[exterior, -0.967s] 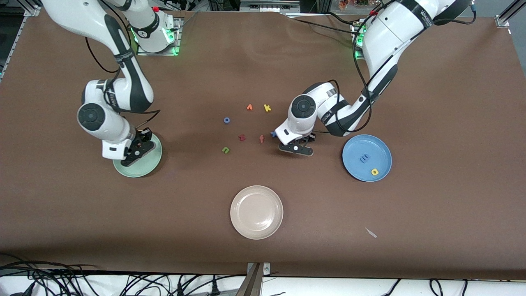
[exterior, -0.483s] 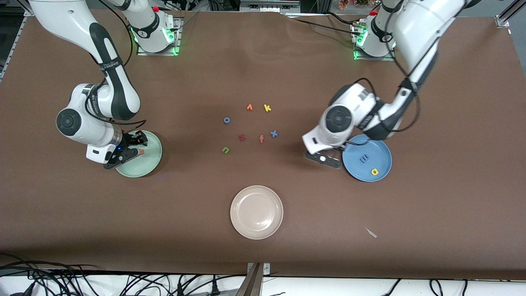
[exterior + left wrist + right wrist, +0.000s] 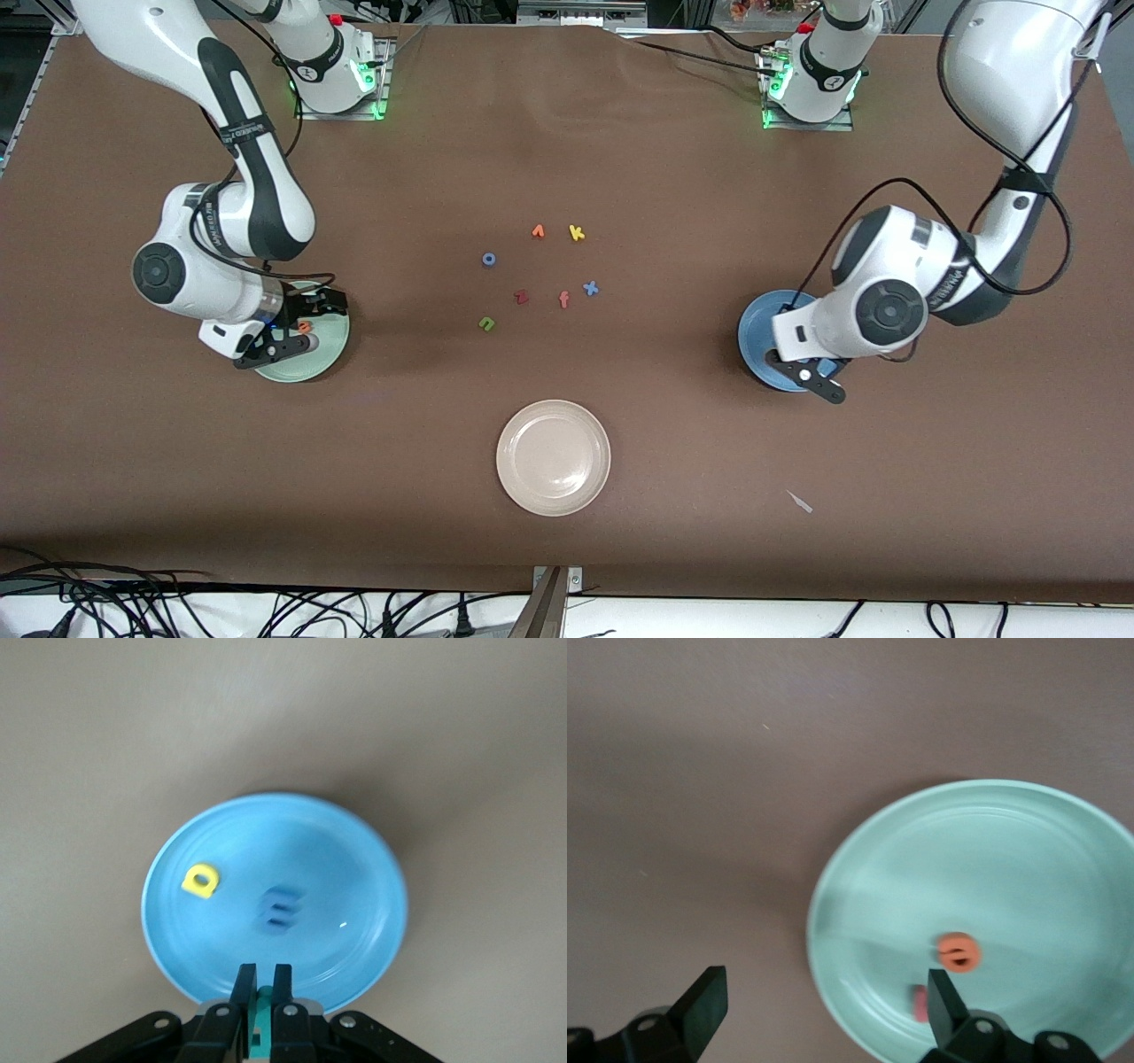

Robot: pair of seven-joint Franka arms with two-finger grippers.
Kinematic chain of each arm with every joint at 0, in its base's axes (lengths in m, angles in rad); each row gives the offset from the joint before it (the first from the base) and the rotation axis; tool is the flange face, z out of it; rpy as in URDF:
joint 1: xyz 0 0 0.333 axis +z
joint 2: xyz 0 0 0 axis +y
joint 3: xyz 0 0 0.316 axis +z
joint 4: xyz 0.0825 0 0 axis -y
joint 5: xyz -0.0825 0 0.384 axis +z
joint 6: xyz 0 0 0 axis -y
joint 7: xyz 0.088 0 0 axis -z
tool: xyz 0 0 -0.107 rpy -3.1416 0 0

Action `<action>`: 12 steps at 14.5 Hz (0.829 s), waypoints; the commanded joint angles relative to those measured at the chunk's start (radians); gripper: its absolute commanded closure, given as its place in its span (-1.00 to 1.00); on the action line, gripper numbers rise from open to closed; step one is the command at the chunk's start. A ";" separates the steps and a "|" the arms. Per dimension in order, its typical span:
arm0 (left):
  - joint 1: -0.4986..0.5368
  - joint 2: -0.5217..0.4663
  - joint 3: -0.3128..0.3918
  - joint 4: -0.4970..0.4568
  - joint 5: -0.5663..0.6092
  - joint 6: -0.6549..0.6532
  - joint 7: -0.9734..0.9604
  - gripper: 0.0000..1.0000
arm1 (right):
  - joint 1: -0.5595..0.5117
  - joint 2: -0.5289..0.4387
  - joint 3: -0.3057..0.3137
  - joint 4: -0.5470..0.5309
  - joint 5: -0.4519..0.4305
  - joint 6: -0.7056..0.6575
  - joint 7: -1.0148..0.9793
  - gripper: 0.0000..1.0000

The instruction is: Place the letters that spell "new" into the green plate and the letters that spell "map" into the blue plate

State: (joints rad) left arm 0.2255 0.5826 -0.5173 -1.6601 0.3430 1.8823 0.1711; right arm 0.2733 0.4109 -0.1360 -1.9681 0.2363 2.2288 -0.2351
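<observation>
Right gripper (image 3: 819,1010) – jaws now spread wide, orange "e" (image 3: 958,952) dropped in green plate (image 3: 1028,842) | left gripper (image 3: 264,979) moved over blue plate (image 3: 354,868) – pinching teal "p" (image 3: 264,999) | green "n" (image 3: 486,323) remains on table

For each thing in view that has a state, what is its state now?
Left gripper: shut on the teal letter, over the blue plate.
Right gripper: open, over the green plate.
Blue plate: holds yellow letter and blue letter.
Green plate: holds orange letter and pink letter.
Beige plate: empty.
</observation>
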 commanded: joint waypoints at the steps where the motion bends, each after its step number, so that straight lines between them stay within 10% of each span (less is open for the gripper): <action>1: 0.002 0.028 -0.003 -0.071 -0.009 0.065 0.031 1.00 | 0.006 0.028 0.061 0.047 0.038 0.002 0.150 -1.00; 3: 0.032 0.025 -0.004 -0.125 -0.009 0.141 0.033 0.97 | 0.041 0.045 0.068 0.060 0.040 0.043 0.261 -1.00; 5: 0.035 0.022 -0.006 -0.124 -0.009 0.143 0.036 -0.96 | 0.099 0.066 0.069 0.066 0.038 0.109 0.429 -1.00; 12: 0.029 -0.098 -0.045 -0.006 -0.025 -0.041 0.024 -1.00 | 0.276 0.186 0.069 0.167 0.040 0.223 0.983 -1.00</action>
State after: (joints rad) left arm 0.2522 0.5570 -0.5367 -1.6981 0.3429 1.9281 0.1864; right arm 0.5206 0.5419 -0.0586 -1.8782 0.2607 2.4543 0.6324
